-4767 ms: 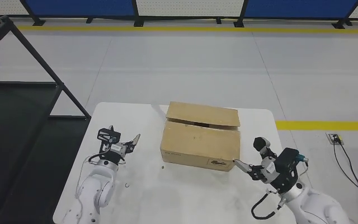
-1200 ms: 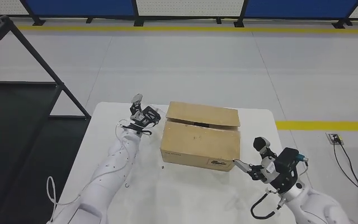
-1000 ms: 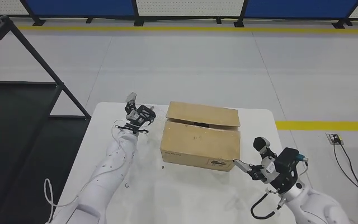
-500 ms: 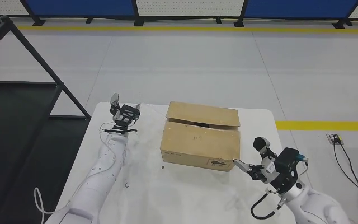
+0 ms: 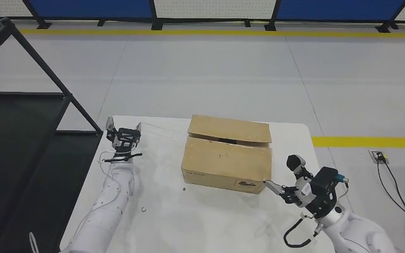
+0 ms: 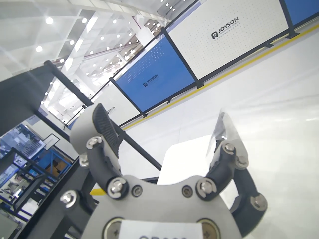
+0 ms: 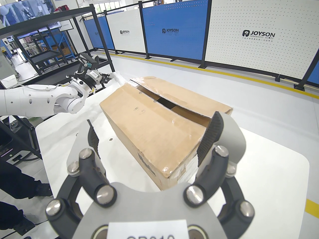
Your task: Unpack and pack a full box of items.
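Here's the box (image 5: 224,161), plain brown cardboard, sitting square in the middle of the worktop (image 5: 190,218), its back close to the far edge. The top flaps are down but not sealed: a dark gap runs along the seam, wider toward the right edge. Over at the far-left corner is the left hand (image 5: 122,134), raised off the surface and pointing out past the far edge, well apart from the box. Its fingers are spread wide with nothing clamped between them. A piece of clear film (image 6: 225,128) clings to one fingertip, and a pale, see-through streak runs from that hand toward the box's far-left corner; what it is exactly can't be made out. Down by the right edge, toward the near side, is the right hand (image 5: 275,187). It is held raised by the box's near-right top corner, its fingers also wide apart and holding nothing. One fingertip is just beside that corner, and whether it touches the cardboard is too close to call. A small scrap (image 5: 184,188) lies on the worktop just in front of the box's near-left corner, and another speck (image 5: 145,208) lies nearer the left arm
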You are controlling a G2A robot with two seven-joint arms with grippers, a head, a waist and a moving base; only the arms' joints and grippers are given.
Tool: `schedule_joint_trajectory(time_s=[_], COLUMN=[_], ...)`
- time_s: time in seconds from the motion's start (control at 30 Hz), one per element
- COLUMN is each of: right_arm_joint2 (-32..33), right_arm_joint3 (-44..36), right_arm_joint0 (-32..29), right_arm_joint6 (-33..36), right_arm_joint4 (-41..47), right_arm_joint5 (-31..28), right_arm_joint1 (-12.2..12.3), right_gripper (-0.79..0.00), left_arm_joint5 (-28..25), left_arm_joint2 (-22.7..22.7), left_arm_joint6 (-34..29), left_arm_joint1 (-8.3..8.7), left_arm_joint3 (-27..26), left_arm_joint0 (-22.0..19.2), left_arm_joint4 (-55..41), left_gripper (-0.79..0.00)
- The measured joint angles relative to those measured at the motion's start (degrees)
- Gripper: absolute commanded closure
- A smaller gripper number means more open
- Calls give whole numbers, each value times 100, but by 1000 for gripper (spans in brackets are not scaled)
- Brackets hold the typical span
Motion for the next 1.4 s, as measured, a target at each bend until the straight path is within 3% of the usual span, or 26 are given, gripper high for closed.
schedule_joint_trajectory(time_s=[0.17,0.57,1.0,1.4], right_arm_joint2=[0,0,0,0], right_arm_joint3=[0,0,0,0], right_arm_joint0=[0,0,0,0], right_arm_joint6=[0,0,0,0], right_arm_joint4=[0,0,0,0], right_arm_joint5=[0,0,0,0], right_arm_joint1=[0,0,0,0], right_gripper=[-785,-785,-785,-785], left_arm_joint5=[-393,-320,-147,-140], left_arm_joint2=[-160,-175,-737,-1013], left_arm_joint6=[-2,-42,-631,-1034], left_arm_joint1=[82,89,384,458], left_arm_joint3=[-341,-340,-451,-427], left_arm_joint0=[297,306,542,663], left_arm_joint4=[-160,-155,-72,-317], left_gripper=[-785,-785,-785,-785])
